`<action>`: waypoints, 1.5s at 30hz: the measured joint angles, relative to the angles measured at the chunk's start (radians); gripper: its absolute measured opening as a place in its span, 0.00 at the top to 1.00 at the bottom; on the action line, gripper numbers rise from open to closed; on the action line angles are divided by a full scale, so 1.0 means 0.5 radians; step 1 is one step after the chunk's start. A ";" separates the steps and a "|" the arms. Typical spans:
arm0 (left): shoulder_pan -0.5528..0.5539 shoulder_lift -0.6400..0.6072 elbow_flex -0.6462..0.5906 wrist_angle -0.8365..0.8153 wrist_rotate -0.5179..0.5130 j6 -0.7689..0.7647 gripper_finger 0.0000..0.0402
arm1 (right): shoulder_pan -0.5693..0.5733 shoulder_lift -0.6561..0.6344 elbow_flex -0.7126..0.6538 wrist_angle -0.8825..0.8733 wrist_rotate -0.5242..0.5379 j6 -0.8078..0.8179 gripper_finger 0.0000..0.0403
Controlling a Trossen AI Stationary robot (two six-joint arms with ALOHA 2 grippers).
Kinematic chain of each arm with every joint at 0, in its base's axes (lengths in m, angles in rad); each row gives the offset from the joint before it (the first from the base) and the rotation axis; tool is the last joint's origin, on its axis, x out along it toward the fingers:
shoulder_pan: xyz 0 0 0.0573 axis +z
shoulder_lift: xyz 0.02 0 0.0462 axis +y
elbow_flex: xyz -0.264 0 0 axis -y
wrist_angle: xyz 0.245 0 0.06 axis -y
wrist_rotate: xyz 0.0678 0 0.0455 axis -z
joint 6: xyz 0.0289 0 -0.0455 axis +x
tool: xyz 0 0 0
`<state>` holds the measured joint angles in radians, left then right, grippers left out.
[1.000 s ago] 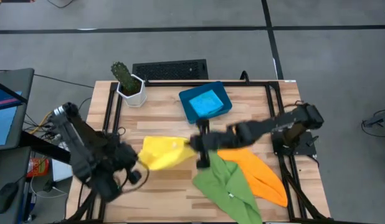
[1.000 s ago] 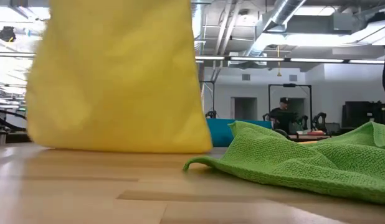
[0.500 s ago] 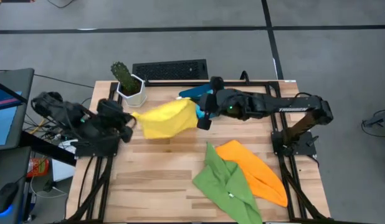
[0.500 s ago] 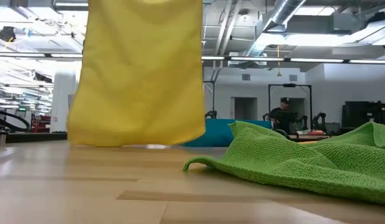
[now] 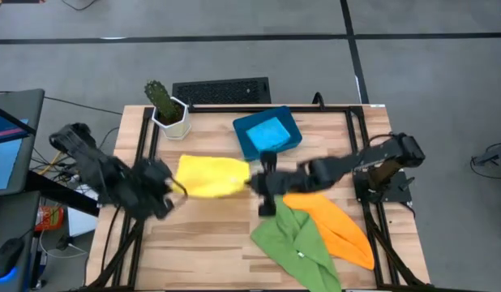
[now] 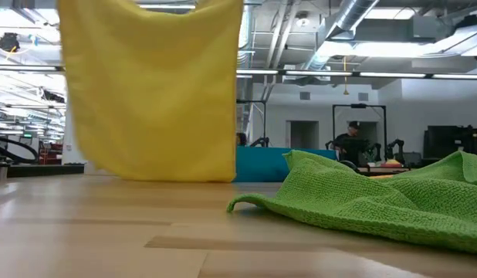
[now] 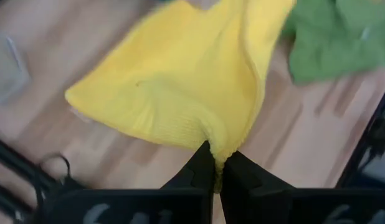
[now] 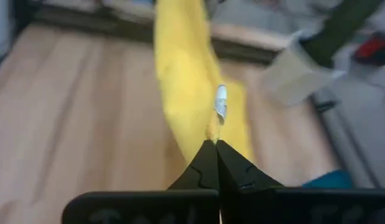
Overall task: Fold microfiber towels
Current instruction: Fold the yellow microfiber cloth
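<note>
yellow towel (image 5: 208,176): soft knit, hanging flat | left tool (image 5: 171,188), right tool (image 5: 254,183): each pinching one corner | desk (image 5: 202,251): wood planks

Wooden table (image 5: 210,235): green towel (image 5: 295,239), orange towel (image 5: 336,223), blue tray (image 5: 244,142), potted cactus (image 5: 165,105).

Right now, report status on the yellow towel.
Left gripper and right gripper shut on yellow towel, hanging between them above the table. Green towel and orange towel lie beside.

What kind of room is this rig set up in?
Probably a robotics lab or industrial workshop. The low view shows exposed ceiling ducts and strip lighting, with a person seated at another framed workstation in the back. The wooden table sits on a bare concrete floor.
</note>
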<state>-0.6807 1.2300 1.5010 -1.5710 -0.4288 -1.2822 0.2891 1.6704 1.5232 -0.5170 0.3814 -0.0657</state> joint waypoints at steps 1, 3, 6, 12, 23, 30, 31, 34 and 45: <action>-0.052 0.070 0.000 0.004 0.040 -0.048 1.00 | 0.058 0.028 -0.016 0.000 -0.002 0.049 0.98; -0.161 0.214 0.000 0.038 0.103 -0.149 1.00 | 0.169 0.096 -0.024 0.010 -0.021 0.127 0.98; -0.316 0.438 0.000 0.179 0.156 -0.295 1.00 | 0.328 0.186 -0.027 0.047 -0.035 0.222 0.98; -0.515 0.867 -0.001 0.525 0.184 -0.504 1.00 | 0.526 0.418 -0.025 0.112 -0.138 0.471 0.98; -0.566 1.223 -0.003 0.624 0.384 -0.750 1.00 | 0.448 0.523 -0.027 0.065 -0.253 0.706 0.98; -0.482 1.050 -0.002 0.036 -0.012 -0.930 1.00 | 0.173 0.424 -0.025 -0.120 -0.236 0.598 0.98; -0.453 1.034 -0.003 -0.019 -0.064 -0.932 1.00 | 0.138 0.425 -0.025 -0.121 -0.239 0.581 0.98; -0.351 0.972 -0.104 0.051 -0.161 -0.805 1.00 | 0.054 0.428 -0.025 -0.117 -0.243 0.509 0.98; -0.189 0.814 -0.640 0.175 0.041 -0.956 1.00 | -0.170 0.431 -0.261 0.046 -0.346 0.381 0.98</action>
<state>-0.7752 1.6369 1.1813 -1.4833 -0.4082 -1.7601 0.2041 1.8858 1.3929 -0.4941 0.2082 0.1249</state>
